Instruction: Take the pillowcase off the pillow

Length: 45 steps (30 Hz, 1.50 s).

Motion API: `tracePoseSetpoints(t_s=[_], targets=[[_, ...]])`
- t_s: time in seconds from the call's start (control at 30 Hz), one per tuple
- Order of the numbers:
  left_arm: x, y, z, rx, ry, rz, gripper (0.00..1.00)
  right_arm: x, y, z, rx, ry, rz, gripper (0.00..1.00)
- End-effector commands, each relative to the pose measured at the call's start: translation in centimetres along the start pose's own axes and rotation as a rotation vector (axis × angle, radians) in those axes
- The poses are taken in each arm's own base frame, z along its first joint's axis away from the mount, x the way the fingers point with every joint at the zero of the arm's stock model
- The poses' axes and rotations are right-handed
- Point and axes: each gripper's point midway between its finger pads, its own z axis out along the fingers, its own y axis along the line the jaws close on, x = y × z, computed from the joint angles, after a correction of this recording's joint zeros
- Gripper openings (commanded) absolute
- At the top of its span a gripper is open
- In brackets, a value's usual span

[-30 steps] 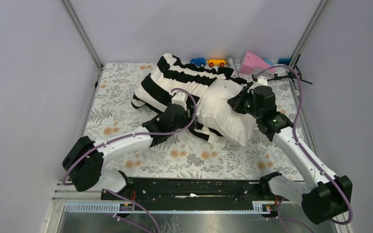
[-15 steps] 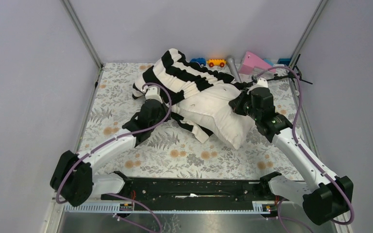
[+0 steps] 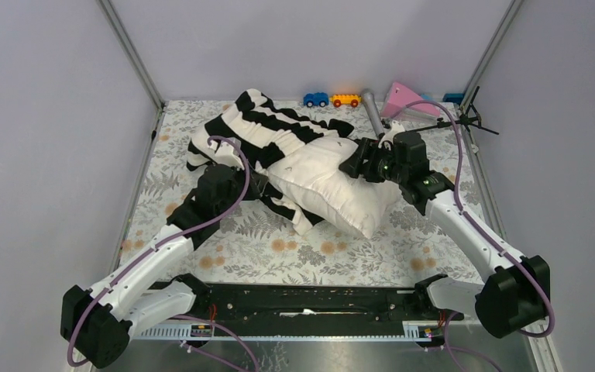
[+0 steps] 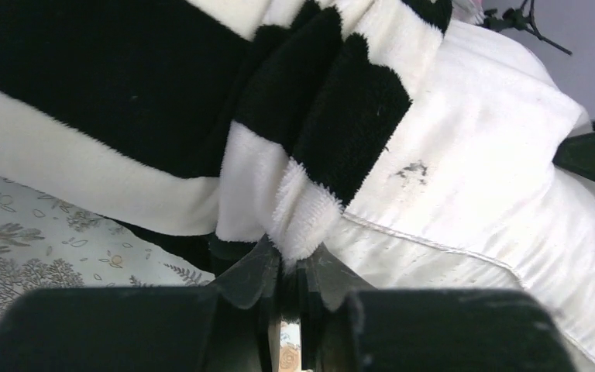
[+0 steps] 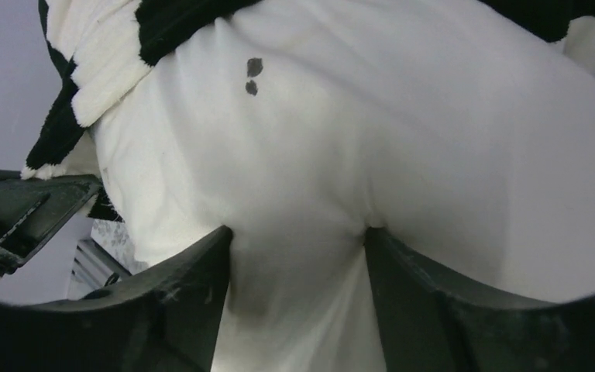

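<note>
The cream pillow lies across the middle of the table. The black-and-white striped pillowcase is bunched over its far left end. My left gripper is at the pillow's near left side. In the left wrist view it is shut on a fluffy edge of the pillowcase, next to the bare pillow. My right gripper is at the pillow's right end. Its jaws stand open and press into the pillow, with a fold of fabric bulging between them. The pillowcase shows beyond.
Along the back edge sit a blue toy car, an orange toy car, a grey cylinder and a pink wedge. A thin black stand is at the back right. The floral cloth covers the table.
My left gripper moved left and up and shut on the pillowcase. My right gripper has opened from its grip on the pillow's right end.
</note>
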Motion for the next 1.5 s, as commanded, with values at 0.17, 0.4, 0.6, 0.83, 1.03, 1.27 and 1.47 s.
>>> tracePoseSetpoints(t_s=[0.17,0.4,0.6,0.83,1.03,1.27,1.47], targets=[[-1.7,-2.2,-1.0,0.128,-0.068,0.0,0.1,-2.8,1.8,-1.4,-0.055,-0.074,-0.067,1.0],[-1.8,-0.9,-1.7,0.101,-0.138,0.006,0.07,-2.5,-1.3,-0.7,0.138,-0.069,0.14,0.99],[-1.4,0.1,-2.3,0.104,-0.206,-0.039,0.0,-1.8,1.9,-1.9,-0.077,-0.02,0.036,0.99],[-0.2,0.2,-2.2,0.149,-0.226,-0.068,0.0,-2.4,3.4,-3.7,-0.165,-0.088,-0.07,1.0],[1.2,0.8,-1.3,0.151,-0.209,-0.018,0.0,0.8,9.6,-4.9,-0.282,-0.024,-0.38,1.0],[1.5,0.0,-1.9,0.224,-0.233,0.026,0.0,3.8,10.5,-2.2,-0.069,0.036,-0.662,1.0],[1.6,0.1,-2.0,0.231,-0.245,0.035,0.0,8.0,11.0,0.4,-0.08,0.147,-0.788,1.0]])
